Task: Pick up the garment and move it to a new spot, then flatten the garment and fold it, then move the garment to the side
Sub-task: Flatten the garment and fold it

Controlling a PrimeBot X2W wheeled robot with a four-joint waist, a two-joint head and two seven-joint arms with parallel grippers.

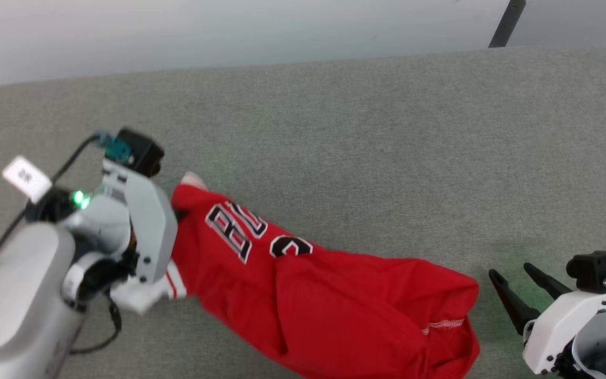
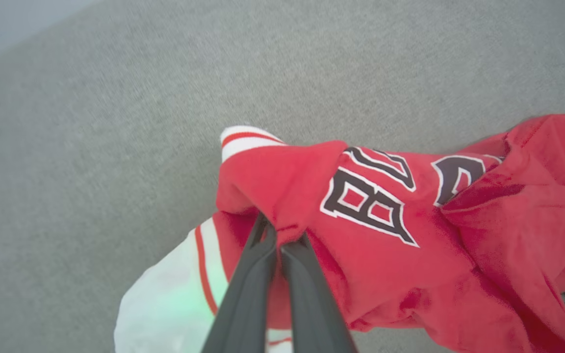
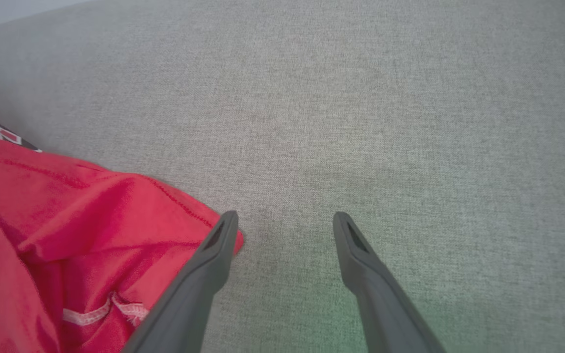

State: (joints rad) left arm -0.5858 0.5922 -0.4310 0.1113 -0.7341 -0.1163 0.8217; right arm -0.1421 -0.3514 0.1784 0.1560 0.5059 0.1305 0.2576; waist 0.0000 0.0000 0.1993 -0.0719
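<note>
- Your left gripper point(image 2: 277, 236) has its two dark fingers point(image 2: 250, 294) pressed together on a fold of the garment point(image 2: 375, 264), which is pinched right at the tips.
- The pinch sits on the red edge near the shoulder, just beside the black, white-outlined letters point(image 2: 366, 206).
- In the left wrist view, the white sleeve point(image 2: 165, 304) with its red stripe bulges out under and to the left of those fingers. A piece of striped trim point(image 2: 245, 137) pokes out beyond the red fold.
- In the head view, the garment runs from that grip diagonally toward the lower right as a long, crumpled red band. It lies on the grey fabric surface point(image 1: 361, 131), with part of the number point(image 1: 290, 246) showing before a fold covers the rest.
- Its far end is bunched, with a white-stitched hem point(image 1: 442, 325) turned up, and it lies near your right gripper point(image 1: 511, 271).
- Your right gripper's jaws stand wide apart with nothing between them, over bare grey fabric.
- In the right wrist view, one finger point(image 3: 214, 260) overlaps the garment's corner, and you cannot tell whether it touches. The head view shows the fingertips just beside the cloth.
</note>
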